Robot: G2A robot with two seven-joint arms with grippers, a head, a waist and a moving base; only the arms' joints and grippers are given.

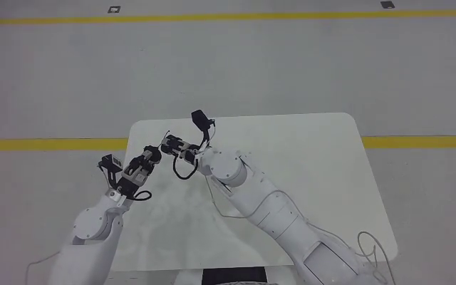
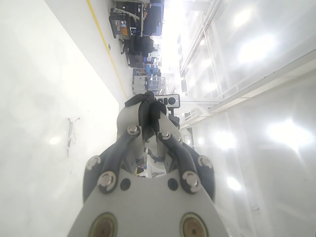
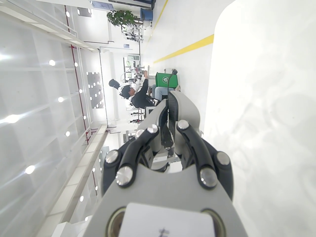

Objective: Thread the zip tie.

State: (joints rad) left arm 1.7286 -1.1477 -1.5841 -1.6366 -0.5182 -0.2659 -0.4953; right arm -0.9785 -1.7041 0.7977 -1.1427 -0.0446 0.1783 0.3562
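The zip tie, a thin black strip with a small head at its free end, stood out from between the tips of the right claw. That claw was clamped on it, and the rest of the strip was hidden between the pads. In the top view the zip tie showed as a fine dark line rising from the right claw, held in the air above the desk near its far left corner.

The left claw was just beside it, tip towards tip, over the same corner and nearer the desk's left edge. Whether the two claws touched could not be told. In its own wrist view the left claw had its fingers pressed together, with black material bunched at the tips. Whether they pinched any part of the zip tie could not be told either.

A few thin pale pieces lay flat on the desk, too faint to identify. Beyond the desk's left edge a yellow line ran across the floor.
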